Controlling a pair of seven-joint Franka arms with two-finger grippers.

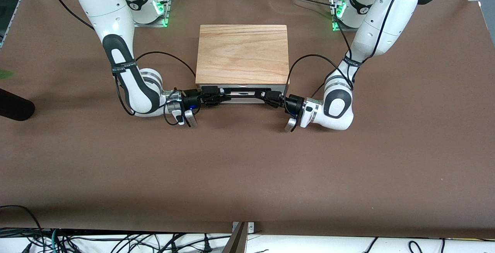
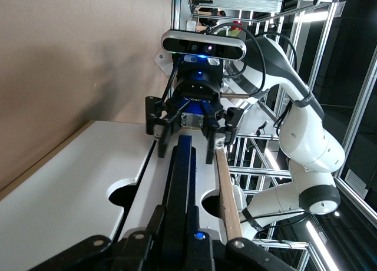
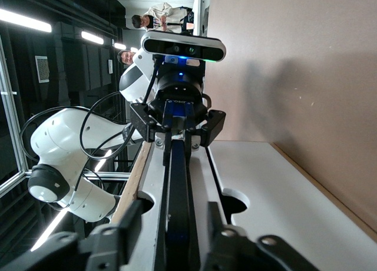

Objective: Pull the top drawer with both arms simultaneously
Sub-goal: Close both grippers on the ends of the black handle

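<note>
1. Front view: the wooden cabinet (image 1: 243,53) stands mid-table between the two bases. The top drawer (image 1: 243,91) sits just under its light-wood lid (image 1: 243,48), facing the front camera, and is still shut, so the pull has not begun. The left gripper (image 1: 270,97) and the right gripper (image 1: 210,95) meet the bar handle (image 1: 241,91) at its two ends.
2. Left wrist view: the left gripper (image 2: 179,224) is clenched on the black bar handle (image 2: 181,182). The white drawer front (image 2: 76,194) shows; a reddish wood edge (image 2: 227,194) runs alongside.
3. Right wrist view: the right gripper (image 3: 177,230) straddles the handle (image 3: 177,188); its fingers have not clamped yet.
</note>
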